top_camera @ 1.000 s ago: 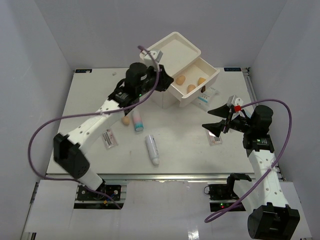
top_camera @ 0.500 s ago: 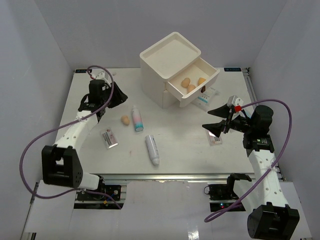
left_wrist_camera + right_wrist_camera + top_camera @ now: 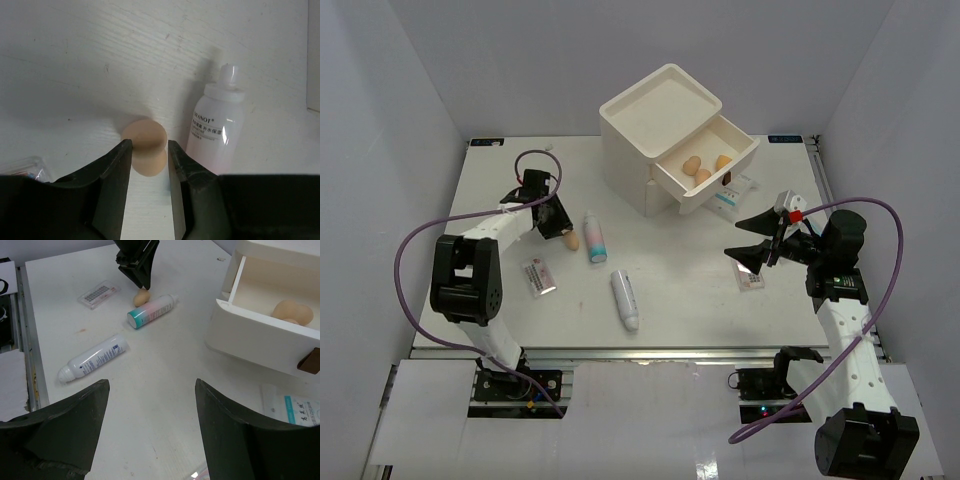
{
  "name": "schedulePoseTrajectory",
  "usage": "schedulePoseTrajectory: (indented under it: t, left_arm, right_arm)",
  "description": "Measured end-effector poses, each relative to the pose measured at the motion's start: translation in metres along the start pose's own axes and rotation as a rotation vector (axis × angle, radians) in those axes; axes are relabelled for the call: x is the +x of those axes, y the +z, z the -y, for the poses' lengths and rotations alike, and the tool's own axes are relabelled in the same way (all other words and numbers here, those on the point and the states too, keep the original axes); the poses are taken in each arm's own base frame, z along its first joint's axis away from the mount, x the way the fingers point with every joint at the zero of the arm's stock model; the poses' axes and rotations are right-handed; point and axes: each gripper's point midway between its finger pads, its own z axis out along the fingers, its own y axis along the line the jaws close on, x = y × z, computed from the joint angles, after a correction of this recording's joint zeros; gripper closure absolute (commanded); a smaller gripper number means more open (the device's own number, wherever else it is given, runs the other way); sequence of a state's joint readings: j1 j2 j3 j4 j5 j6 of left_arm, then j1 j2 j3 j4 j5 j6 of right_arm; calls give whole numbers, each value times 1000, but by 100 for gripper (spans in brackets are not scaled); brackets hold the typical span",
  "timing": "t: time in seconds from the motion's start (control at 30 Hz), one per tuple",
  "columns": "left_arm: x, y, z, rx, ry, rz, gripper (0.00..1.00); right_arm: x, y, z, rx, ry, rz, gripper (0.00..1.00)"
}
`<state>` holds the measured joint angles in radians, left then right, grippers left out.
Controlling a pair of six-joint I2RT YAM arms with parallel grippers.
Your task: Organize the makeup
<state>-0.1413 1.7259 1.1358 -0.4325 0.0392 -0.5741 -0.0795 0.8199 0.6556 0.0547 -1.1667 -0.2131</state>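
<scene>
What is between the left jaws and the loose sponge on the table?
Nothing. In the left wrist view the sponge sits directly between the left jaws, with no visible gap on either side; the tube lies just beside them.

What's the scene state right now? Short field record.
left gripper: straddling loose sponge on table, grip unconfirmed
right gripper: open, holding nothing
drawer: open, three sponges inside
tubes: teal-capped tube and white tube lying on table
sachets: left sachet and right sachet flat on table

tube [image 3: 215, 125] close beside sponge [image 3: 145, 150], bare table [image 3: 75, 75] on other side
</scene>
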Motion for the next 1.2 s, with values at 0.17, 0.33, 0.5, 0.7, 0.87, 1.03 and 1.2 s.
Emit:
schedulePoseTrajectory:
  t: [0.17,0.33,0.5,0.7,0.87,1.03,1.2]
  left_arm:
    - [9,18,-9,-49,-15,-32,67]
    - [6,21,-9,-62,-14,-17,96]
    - [2,15,-7,-65,-9,0,100]
    - [-18,-21,9,2,10,81,100]
    - [-44,-86,69,246,57,226,100]
    - [-21,-146,187,599,248,282,100]
    - [7,-191,294,852,438,319,100]
  right_arm:
    - [0,0,0,0,0,0,24]
    - [1,0,1,0,5,-2,24]
    - [1,0,1,1,5,-2,24]
    - [1,0,2,6,6,-2,24]
    - [1,0,2,6,6,-2,24]
    - [2,-1,2,7,5,-3,24]
    - [2,-1,3,10,5,-3,24]
